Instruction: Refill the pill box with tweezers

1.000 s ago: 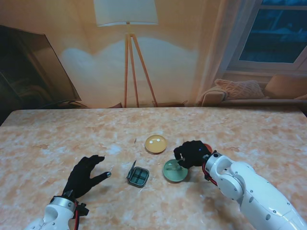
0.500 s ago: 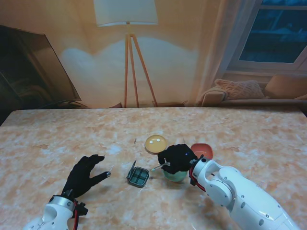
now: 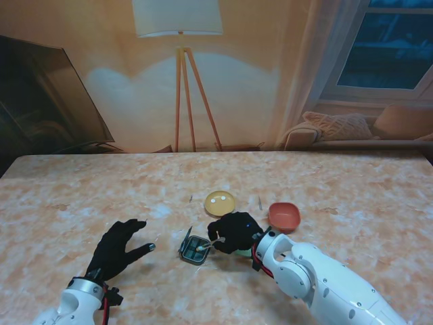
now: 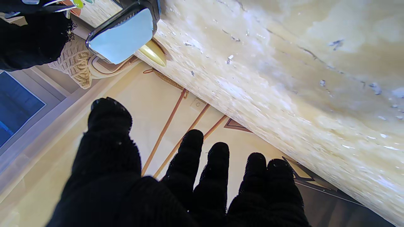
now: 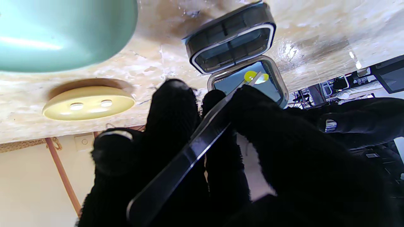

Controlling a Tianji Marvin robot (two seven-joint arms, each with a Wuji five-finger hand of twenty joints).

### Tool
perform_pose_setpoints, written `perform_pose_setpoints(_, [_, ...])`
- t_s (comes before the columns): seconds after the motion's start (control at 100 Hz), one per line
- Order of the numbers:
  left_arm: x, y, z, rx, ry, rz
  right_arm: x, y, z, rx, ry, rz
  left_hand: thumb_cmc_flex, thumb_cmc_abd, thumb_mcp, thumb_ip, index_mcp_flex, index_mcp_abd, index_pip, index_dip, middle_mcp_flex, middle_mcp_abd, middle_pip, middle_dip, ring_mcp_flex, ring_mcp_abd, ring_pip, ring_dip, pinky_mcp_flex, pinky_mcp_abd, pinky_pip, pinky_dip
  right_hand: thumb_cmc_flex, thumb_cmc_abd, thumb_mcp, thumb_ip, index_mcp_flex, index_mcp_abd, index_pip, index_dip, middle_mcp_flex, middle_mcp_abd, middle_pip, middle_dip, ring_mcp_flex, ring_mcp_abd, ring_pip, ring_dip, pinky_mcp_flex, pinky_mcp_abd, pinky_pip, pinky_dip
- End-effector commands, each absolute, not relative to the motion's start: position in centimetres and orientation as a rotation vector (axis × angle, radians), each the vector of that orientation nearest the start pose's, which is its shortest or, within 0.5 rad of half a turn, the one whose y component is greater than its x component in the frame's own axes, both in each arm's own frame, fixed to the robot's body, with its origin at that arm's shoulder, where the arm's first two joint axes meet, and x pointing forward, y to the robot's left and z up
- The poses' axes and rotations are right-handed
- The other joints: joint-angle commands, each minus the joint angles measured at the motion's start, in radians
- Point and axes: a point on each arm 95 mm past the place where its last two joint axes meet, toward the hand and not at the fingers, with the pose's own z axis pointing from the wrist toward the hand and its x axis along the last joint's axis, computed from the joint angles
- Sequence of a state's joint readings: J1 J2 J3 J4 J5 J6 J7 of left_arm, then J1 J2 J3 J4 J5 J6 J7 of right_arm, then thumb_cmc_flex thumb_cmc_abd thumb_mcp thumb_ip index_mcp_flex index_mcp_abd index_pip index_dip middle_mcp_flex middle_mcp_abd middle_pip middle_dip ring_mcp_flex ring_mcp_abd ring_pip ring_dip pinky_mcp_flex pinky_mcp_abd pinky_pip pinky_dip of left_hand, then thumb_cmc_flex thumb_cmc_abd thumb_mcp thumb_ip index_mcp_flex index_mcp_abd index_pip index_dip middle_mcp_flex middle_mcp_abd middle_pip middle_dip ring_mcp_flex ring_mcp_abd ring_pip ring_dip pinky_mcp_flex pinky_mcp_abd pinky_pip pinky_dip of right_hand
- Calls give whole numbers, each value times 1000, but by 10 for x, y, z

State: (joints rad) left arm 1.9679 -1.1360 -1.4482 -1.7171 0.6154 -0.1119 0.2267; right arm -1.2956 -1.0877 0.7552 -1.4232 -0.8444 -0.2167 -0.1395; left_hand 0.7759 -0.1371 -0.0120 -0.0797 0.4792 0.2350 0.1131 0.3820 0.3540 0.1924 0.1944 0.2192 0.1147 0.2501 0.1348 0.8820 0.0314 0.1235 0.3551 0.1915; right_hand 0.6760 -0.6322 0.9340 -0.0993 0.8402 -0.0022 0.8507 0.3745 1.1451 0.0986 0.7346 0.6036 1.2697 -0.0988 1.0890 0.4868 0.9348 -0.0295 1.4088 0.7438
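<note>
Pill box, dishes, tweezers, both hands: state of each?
pill box: lid open, upright
tweezers: pinching a yellow pill, tips over the box
right hand: shut on tweezers
left hand: open, fingers apart
yellow dish: holds two white pills
red dish: looks empty

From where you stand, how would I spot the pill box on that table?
Find the marble table, then the black right hand holding tweezers. The pill box lies at their tips: small, dark and square with its lid raised, unlike the round yellow dish behind it.

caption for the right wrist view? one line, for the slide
Right hand grips tweezers holding a yellow pill by the open pill box; green and yellow dishes beside.
</note>
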Motion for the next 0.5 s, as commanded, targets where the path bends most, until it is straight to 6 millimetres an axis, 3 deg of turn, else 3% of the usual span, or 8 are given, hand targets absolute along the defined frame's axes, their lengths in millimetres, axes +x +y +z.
perform_pose_setpoints(0.0, [296,57,-367,-1676,1049,-1681,390,121,-361,1013,1868,1837,13,27,-13,30,4,-14,-2,-11,11,-17,-3,-7,-8,-13,-1,-5,1,-62,-4,10,94,50,45,51,67,-108,104,20,13,72,-2,-7,-20,8,17,-9,-1,-76,31,-8])
perform_pose_setpoints(0.49, [293,59,-367,-1690,1031,-1678,393,125,-369,1050,1879,1817,28,37,-13,30,10,-13,-1,-10,11,-19,0,-7,-9,-15,4,7,5,-66,2,14,104,68,16,22,45,-88,79,-64,-14,65,-33,-61,-53,25,-21,-3,-41,-60,-1,-8])
